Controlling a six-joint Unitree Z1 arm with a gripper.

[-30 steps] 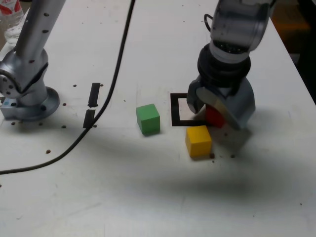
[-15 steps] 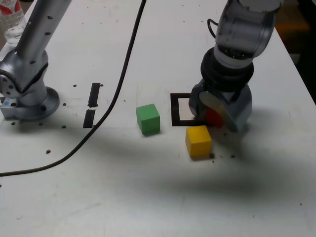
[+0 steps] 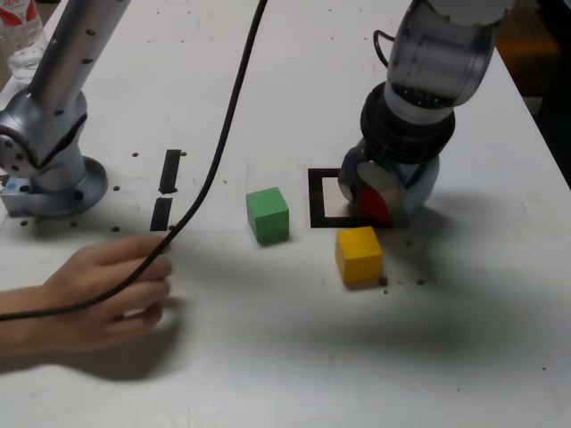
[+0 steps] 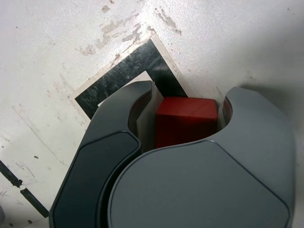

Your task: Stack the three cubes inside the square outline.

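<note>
While the pincer (image 4: 187, 123) sits low on the bench (image 3: 294, 357), its jaws are closed in on the red cube (image 4: 186, 121) — the wrist view shows a jaw hard against each of two opposite side faces, so I read it as clamped on the cube.

- Red cube: on the bench at the edge of the square outline (image 3: 319, 198) on the exterior view's right, over the border as far as I can tell, mostly hidden by the pincer there.
- Yellow cube (image 3: 359, 254): just outside the outline, nearer the camera, close to the red one but apart.
- Green cube (image 3: 268, 214): outside the outline, on the exterior view's left.
- A person's hand (image 3: 103, 294) rests on the bench by the black cable (image 3: 214, 152), well apart from the cubes.

Handling, my judgement: small, rigid, light block with a matte face — shouldn't crush or slip much. Flat parallel sides are the place to hold, mid-height and square-on; a corner grip would let it twist. Nothing stacked yet.
</note>
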